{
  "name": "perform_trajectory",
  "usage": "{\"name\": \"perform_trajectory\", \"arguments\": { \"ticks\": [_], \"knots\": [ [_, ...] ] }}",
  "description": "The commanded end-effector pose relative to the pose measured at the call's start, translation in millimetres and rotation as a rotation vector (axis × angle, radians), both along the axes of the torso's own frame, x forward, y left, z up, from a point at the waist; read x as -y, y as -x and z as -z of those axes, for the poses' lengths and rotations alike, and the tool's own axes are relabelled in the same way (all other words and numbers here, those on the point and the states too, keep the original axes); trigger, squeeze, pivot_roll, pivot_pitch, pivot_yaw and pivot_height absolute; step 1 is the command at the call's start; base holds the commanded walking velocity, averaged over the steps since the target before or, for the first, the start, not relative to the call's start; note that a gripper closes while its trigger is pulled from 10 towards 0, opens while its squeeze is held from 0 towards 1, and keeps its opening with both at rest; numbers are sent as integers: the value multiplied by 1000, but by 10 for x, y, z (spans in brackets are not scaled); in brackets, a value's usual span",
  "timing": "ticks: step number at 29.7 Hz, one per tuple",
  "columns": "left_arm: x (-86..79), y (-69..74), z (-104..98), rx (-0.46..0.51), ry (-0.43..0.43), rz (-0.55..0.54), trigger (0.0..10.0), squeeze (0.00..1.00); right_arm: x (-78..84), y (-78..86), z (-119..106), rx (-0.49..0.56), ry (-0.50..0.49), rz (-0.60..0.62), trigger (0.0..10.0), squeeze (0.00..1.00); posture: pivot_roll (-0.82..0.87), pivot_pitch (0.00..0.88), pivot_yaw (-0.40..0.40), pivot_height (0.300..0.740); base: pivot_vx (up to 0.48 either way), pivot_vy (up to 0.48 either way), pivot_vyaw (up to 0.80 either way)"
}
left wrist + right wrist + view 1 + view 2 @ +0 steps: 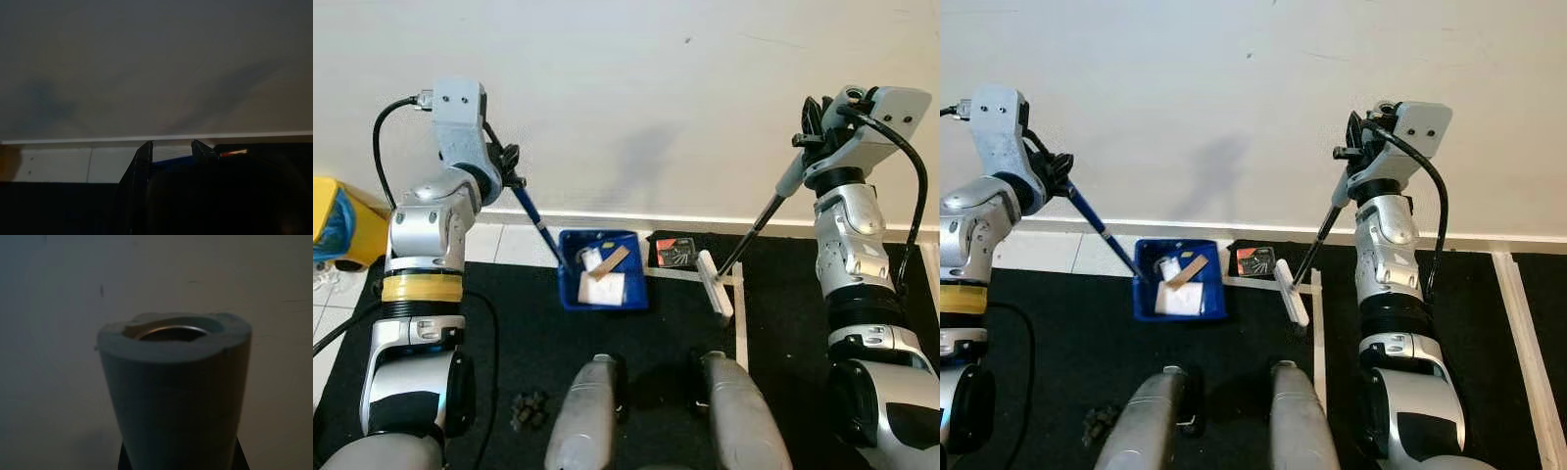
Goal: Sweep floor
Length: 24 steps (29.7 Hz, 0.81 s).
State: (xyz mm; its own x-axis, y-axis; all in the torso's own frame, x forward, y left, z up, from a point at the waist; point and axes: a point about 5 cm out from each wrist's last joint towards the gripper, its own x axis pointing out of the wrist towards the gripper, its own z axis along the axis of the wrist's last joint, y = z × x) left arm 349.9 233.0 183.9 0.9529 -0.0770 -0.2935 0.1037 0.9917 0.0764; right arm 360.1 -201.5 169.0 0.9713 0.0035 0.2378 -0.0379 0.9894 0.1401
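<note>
A blue dustpan (602, 271) rests on the black mat by the wall, holding paper scraps and a wooden stick. Its long blue handle (534, 223) runs up to my left gripper (512, 166), which is shut on it. My right gripper (811, 127) is shut on the grey grip of a broom (756, 227), whose white head (716, 286) sits on the mat right of the dustpan. A small red and black packet (674, 253) lies between dustpan and broom head. The grey end of the broom grip (176, 377) is close up in the right wrist view.
A white wall and baseboard (636, 217) close the scene just beyond the dustpan. A clump of dark debris (530, 408) lies on the mat near my left leg. A yellow and blue object (342, 223) stands at the far left. White tape lines (740, 313) cross the mat.
</note>
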Motion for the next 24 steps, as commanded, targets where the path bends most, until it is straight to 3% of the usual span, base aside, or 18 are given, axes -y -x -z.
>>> {"name": "perform_trajectory", "arguments": {
  "ticks": [1,11,17,24],
  "knots": [
    [-43,0,-44,24,-7,1,10000,0,40,8,17,7,13,16,10000,0,36,183,77,740,0,0,0],
    [-178,-21,-5,13,-26,-50,10000,0,56,-23,12,-1,43,15,10000,0,38,190,77,740,0,0,0],
    [-382,-56,-46,22,-48,-97,10000,0,196,-37,-34,-7,89,33,10000,0,45,229,65,740,0,0,0],
    [-448,-138,-91,32,-64,-109,10000,0,297,-64,-73,-13,119,49,10000,0,45,255,75,740,0,0,0]
  ]
}}
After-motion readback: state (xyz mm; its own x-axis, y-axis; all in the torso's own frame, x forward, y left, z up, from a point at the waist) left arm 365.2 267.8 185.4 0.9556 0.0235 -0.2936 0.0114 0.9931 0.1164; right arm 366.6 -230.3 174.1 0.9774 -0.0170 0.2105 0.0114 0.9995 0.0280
